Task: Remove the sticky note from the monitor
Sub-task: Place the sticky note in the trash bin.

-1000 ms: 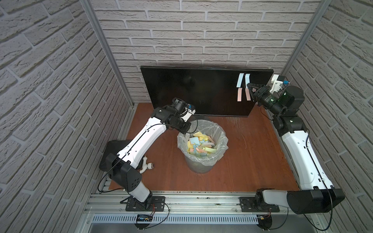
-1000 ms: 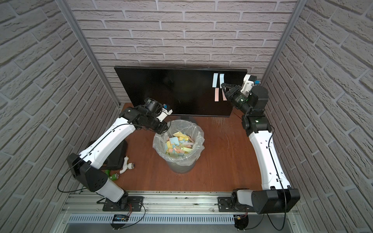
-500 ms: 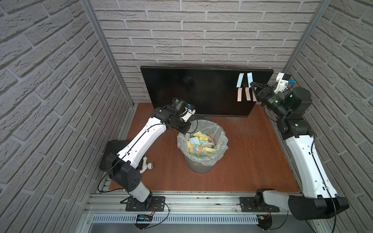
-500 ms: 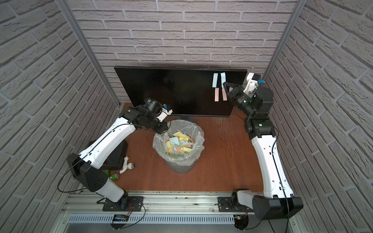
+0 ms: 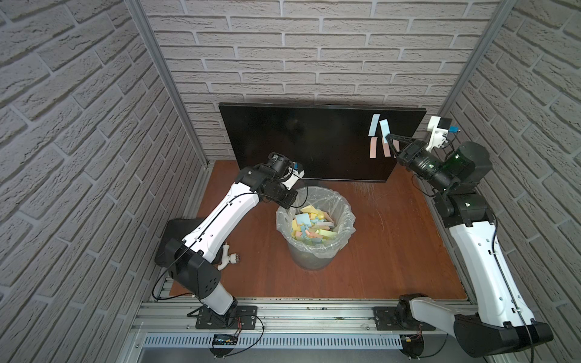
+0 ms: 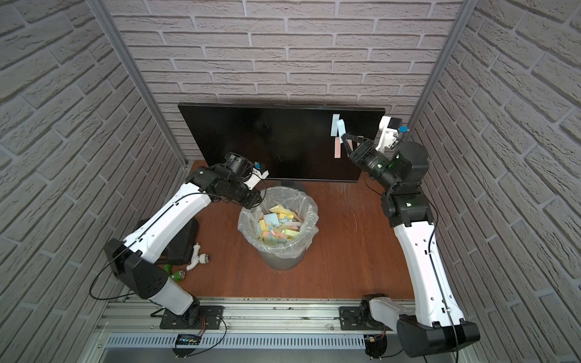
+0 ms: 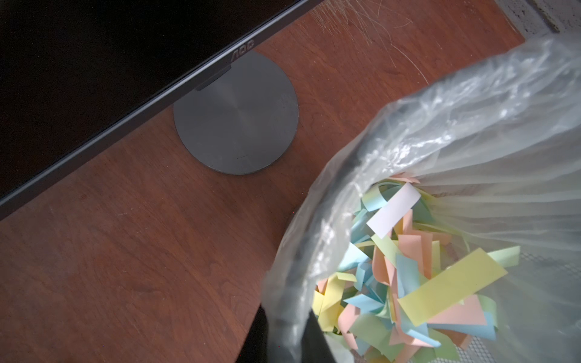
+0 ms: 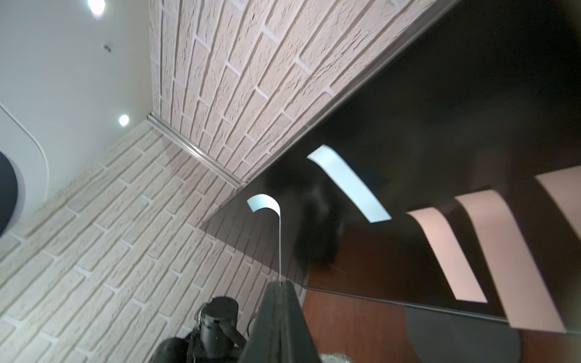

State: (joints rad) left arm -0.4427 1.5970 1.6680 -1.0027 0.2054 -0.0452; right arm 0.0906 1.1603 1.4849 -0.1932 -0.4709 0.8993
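so the right jaws pinch the blue note's (image 5: pixel 384 127) low end, strip pointing up just off the monitor's (image 5: pixel 298 141) right end; bin (image 5: pixel 309 261) sits near-left, left jaws clamped on its rim

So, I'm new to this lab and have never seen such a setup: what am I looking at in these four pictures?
These are two robot arms, left and right, mounted at the front of a brown table. Each ends in a two-fingered tool. Two pictures come from two cameras overhead and show nearly the same view. The other two come from small cameras on the arms' wrists.

At the back stands a monitor with paper notes stuck on its screen. In front is a lined bin full of coloured strips.

The right tool is shut on the lower end of a blue note. I cannot tell whether the note's top is off the screen. The left tool grips the bin's rim.

Near the left arm lie a black slab and a white fitting.
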